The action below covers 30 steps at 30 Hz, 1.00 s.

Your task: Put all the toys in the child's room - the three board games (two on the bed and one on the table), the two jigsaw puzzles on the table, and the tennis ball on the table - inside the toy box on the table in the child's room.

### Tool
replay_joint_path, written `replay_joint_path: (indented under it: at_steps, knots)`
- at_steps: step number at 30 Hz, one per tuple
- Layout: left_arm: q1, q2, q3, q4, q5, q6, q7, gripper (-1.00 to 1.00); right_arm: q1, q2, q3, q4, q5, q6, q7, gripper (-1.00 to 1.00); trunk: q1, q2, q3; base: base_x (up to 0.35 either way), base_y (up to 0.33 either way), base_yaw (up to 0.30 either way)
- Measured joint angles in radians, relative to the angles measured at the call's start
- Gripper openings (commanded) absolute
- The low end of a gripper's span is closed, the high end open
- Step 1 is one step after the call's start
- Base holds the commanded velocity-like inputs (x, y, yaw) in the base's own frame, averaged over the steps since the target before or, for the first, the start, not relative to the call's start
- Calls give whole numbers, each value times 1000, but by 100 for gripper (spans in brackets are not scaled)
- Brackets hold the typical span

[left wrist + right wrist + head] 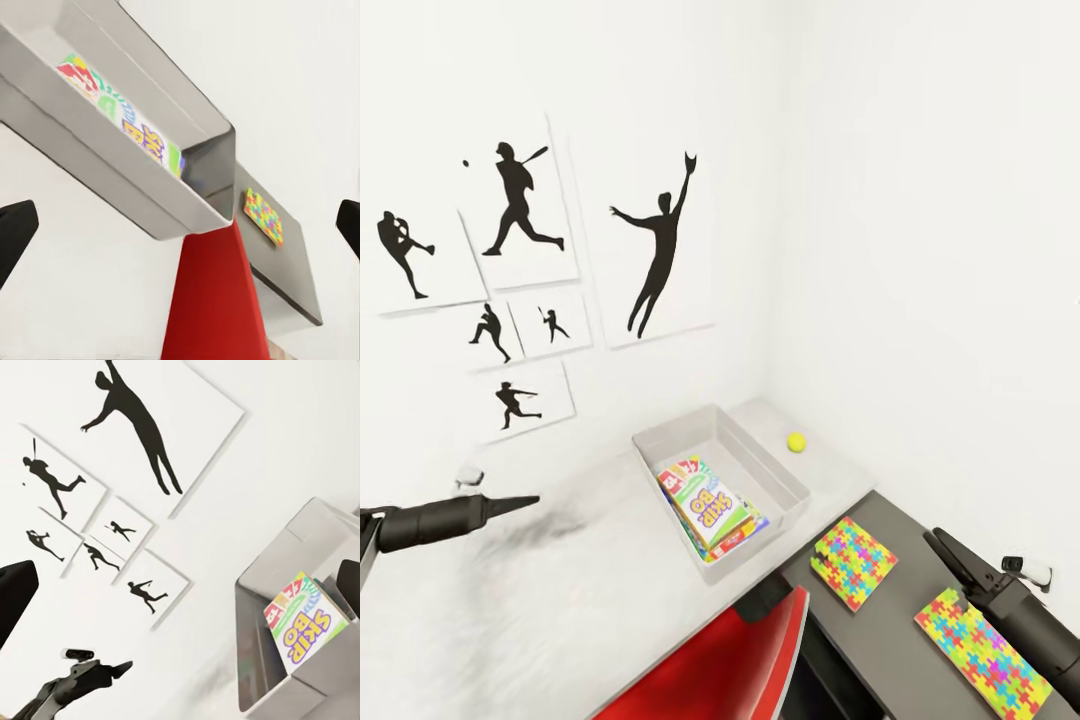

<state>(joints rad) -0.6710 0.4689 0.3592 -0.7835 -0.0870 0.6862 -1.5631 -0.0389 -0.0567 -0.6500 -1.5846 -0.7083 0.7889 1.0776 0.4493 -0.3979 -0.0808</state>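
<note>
The toy box (788,487) stands on the pale table (560,610) against the wall. A stack of board games (709,505) lies inside it, a white-and-green one on top (304,626). The yellow tennis ball (796,441) rests on the table just right of the box. Two jigsaw puzzles (853,562) (982,652) lie flat on the dark lower section. My left gripper (525,503) hovers open left of the box, nothing between its fingers (15,232). My right gripper (938,543) is open beside the right-hand puzzle. The bed is out of view.
A red chair back (730,660) juts up at the table's front edge, below the toy box (150,180). White walls close the corner behind and to the right, with baseball silhouette prints (660,250) on the left wall.
</note>
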Motion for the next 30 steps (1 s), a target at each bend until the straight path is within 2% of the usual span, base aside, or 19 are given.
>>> replay_joint_path:
  at_steps: [2, 7, 17, 30]
  knots:
    - [49, -2, 37, 1, 0, 2, 0, 100, 0, 0, 0, 0, 0, 0, 0, 100, 0, 0, 3, -33, 0, -37]
    - [103, -4, 69, 21, 2, 5, 0, 100, 0, 0, 0, 0, 1, 0, 0, 100, 0, 0, 11, -113, -11, -57]
    - [122, -7, 85, 37, 1, 6, 0, 100, 0, 1, 2, 0, 1, -1, 0, 100, 0, 0, 22, -213, -74, -40]
    - [125, -8, 93, 41, 1, 5, 0, 100, 0, 2, 5, 0, 5, -3, -3, 100, 0, 0, 23, -31, -11, -2]
